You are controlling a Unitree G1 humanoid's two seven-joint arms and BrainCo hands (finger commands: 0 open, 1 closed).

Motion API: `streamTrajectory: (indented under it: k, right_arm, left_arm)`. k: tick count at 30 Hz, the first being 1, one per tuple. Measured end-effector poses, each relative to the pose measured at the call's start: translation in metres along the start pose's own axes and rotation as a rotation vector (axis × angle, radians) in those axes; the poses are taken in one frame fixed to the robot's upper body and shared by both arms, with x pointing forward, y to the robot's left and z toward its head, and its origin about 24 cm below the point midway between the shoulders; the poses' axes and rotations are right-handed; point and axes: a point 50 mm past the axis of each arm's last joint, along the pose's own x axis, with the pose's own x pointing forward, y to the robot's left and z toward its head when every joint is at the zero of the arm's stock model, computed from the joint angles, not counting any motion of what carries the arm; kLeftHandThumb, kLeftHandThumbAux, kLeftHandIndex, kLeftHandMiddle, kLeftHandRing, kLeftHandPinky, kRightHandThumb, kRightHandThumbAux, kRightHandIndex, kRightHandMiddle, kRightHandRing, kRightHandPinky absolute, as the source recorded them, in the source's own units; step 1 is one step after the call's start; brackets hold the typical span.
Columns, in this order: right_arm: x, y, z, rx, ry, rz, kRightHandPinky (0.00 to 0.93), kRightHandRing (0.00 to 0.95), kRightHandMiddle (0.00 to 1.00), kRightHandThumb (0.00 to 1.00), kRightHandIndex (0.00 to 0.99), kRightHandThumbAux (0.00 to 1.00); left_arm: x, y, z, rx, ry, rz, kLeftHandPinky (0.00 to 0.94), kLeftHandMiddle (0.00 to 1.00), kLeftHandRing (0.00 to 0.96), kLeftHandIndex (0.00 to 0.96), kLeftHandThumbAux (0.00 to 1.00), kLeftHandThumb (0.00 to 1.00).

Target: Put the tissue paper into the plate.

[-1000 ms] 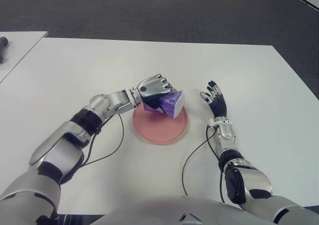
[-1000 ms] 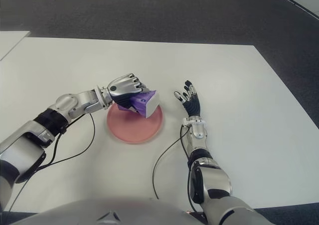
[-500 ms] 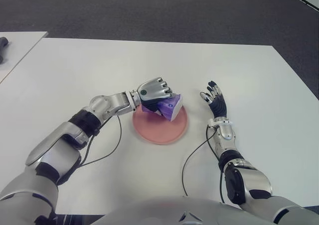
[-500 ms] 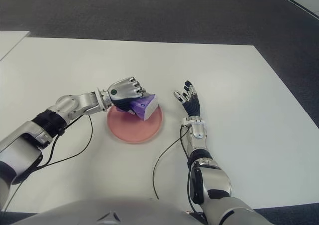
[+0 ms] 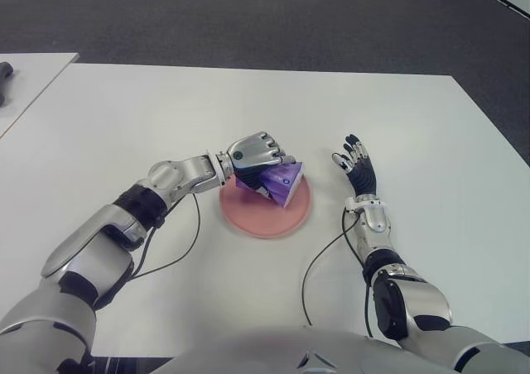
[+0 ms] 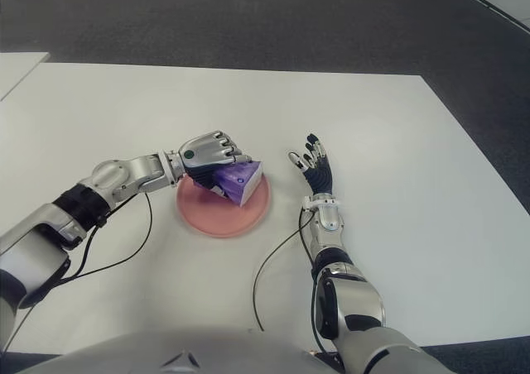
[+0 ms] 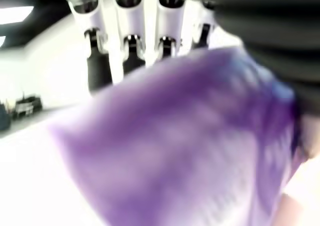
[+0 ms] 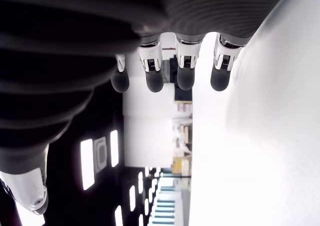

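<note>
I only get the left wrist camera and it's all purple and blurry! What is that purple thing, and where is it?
Observer: It is a purple tissue pack, gripped by the left hand right over a pink plate.
Operator: Is it lying flat on the plate?
Observer: No, it is tilted, with one end down at the plate and the other end up in the hand.
Operator: What is the other hand doing?
Observer: The right hand holds nothing; it shows to the right of the plate with its fingers spread.
Operator: Is anything else on the table?
Observer: Only the arms' black cables on the white table.
</note>
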Motion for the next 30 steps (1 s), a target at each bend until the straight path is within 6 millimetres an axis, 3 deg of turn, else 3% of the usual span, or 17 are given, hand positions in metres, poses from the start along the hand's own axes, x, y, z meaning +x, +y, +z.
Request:
streamTrajectory:
  k: [12, 30]
  right_arm:
    - [0.0, 0.0, 0.0, 0.0, 0.001, -0.002, 0.0, 0.0, 0.0, 0.048, 0.0, 0.587]
    - [0.0, 0.001, 0.0, 0.0, 0.001, -0.006, 0.0, 0.0, 0.0, 0.048, 0.0, 0.587]
  left_arm:
    - [-0.006, 0.006, 0.0, -0.174, 0.054, -0.089, 0.0, 0.0, 0.0, 0.0, 0.35, 0.0]
    - [-0.012, 0.007, -0.002, -0.346, 0.114, -0.04, 0.0, 0.0, 0.0, 0.0, 0.361, 0.0]
